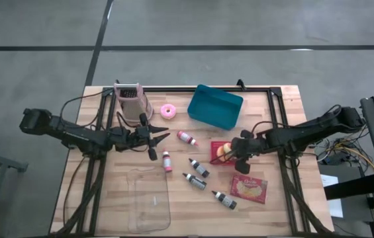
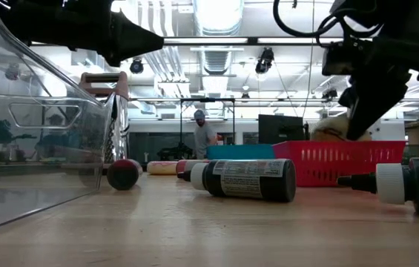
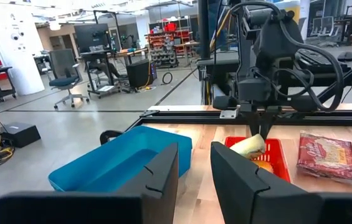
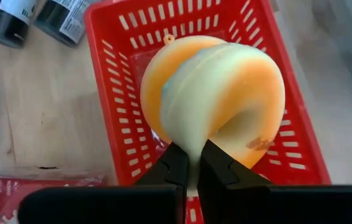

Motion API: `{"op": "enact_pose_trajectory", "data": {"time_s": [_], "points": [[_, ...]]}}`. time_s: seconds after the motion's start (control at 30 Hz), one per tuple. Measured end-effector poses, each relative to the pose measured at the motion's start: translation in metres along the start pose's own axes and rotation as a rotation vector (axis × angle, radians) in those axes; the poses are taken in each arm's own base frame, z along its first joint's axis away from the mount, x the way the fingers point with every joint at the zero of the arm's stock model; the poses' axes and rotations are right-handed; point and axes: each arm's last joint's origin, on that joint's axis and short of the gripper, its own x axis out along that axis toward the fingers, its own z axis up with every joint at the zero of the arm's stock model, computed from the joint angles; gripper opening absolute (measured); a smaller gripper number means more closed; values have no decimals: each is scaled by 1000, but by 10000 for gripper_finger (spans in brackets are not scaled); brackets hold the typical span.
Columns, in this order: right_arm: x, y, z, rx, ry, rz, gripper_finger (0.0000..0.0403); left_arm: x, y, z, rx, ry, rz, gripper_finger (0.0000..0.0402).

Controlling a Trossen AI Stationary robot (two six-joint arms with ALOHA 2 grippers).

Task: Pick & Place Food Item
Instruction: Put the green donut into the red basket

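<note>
Right claw: our right claw [image 4: 190, 163] is clamped on the thin edge of a pale yellow-and-orange soft food toy [image 4: 216, 99], over the small red slotted plastic basket [image 4: 126, 43].
Food item: we see the toy hanging in the claw above the basket floor; the wrist view cannot tell us whether it touches.
Left claw: our left claw [image 1: 155, 139], fingers slightly parted and gripping nothing, sits at 9 o'clock from the basket, well apart.
Around the basket: a teal plastic bin [image 1: 215, 106] at 11 o'clock, a red snack packet [image 1: 249, 189] at 5 o'clock, dark dropper bottles with white caps [image 1: 198, 167] at 7 o'clock, near it.
Elsewhere on the wooden counter [image 1: 279, 205]: a pink toy donut [image 1: 168, 111], a clear plastic tray [image 1: 149, 199].
</note>
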Motion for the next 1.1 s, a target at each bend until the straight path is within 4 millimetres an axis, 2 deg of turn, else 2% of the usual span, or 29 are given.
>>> {"op": "enact_pose_trajectory", "data": {"time_s": [0.2, 0.47, 1.1], "points": [[-2, 1, 2, 4, -24, 15, 29, 0, 0, 0, 1, 1, 0, 97], [-11, 6, 14, 1, -67, 40, 63, 0, 0, 0, 1, 2, 0, 97], [-14, 8, 18, 1, -67, 65, 205, 0, 0, 0, 3, 2, 1, 97]]}}
